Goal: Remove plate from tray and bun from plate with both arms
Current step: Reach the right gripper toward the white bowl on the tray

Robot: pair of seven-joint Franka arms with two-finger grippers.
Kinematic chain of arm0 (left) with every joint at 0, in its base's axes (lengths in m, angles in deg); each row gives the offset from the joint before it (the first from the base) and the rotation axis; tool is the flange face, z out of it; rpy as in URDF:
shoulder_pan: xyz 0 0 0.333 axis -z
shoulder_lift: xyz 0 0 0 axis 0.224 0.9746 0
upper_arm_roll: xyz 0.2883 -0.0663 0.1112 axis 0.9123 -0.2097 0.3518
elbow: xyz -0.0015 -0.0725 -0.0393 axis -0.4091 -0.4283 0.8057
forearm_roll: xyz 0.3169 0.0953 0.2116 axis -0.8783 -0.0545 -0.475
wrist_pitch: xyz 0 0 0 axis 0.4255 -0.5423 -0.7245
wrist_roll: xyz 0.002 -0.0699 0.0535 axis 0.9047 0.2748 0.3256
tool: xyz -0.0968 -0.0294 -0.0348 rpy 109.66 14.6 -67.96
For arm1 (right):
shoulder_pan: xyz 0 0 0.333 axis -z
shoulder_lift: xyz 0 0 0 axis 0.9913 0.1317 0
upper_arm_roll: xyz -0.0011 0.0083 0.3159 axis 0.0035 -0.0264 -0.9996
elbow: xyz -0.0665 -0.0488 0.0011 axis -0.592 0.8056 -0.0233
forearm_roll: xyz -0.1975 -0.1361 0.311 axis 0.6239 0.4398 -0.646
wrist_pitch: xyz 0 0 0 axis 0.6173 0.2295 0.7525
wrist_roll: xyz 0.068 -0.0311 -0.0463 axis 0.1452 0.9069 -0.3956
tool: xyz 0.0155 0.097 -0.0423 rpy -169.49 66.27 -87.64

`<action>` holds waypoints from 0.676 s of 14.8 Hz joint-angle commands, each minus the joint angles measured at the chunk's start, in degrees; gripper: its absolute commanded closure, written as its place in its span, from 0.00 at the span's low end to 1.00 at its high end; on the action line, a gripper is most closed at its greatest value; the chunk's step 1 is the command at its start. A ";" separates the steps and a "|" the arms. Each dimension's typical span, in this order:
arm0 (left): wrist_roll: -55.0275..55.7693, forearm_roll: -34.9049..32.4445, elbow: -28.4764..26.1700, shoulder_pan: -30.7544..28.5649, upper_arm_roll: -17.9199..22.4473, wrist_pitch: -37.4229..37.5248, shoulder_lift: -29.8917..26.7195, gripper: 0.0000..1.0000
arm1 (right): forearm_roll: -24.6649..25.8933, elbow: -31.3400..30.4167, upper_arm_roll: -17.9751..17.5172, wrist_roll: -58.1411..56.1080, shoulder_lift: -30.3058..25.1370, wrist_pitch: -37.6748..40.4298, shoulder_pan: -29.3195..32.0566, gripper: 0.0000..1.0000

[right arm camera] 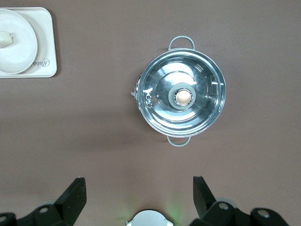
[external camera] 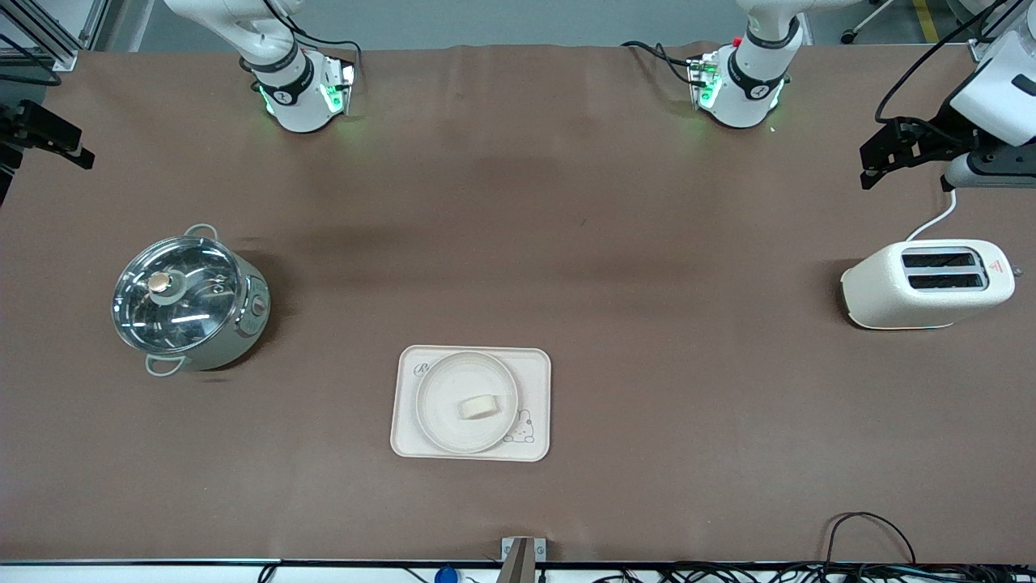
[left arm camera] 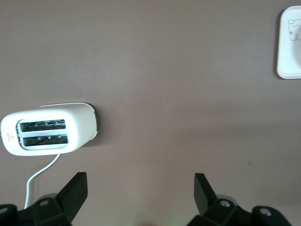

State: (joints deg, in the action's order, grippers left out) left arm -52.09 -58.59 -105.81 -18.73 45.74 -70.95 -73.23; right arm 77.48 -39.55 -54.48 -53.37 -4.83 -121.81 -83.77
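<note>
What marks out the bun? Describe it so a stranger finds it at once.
Start at the rectangular cream tray near the table's front-camera edge, between the lidded pot and the toaster, nearer the pot. A round plate sits on it. The bun lies on that plate: a small pale oblong lump, the only soft, unglazed thing there.

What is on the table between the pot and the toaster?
The tray, holding the plate with the bun on it, lies between the pot and the toaster, a bit nearer the front camera. The front view shows it.
</note>
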 commanded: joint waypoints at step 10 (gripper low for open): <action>-0.62 1.35 3.24 -0.54 0.12 0.89 2.07 0.00 | -7.25 -1.55 -1.07 0.82 10.81 -14.67 -9.02 0.00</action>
State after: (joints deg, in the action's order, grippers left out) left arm -52.09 -57.86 -104.98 -19.03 45.93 -70.96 -72.51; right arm 72.04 -41.70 -55.79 -52.95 0.09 -132.60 -90.78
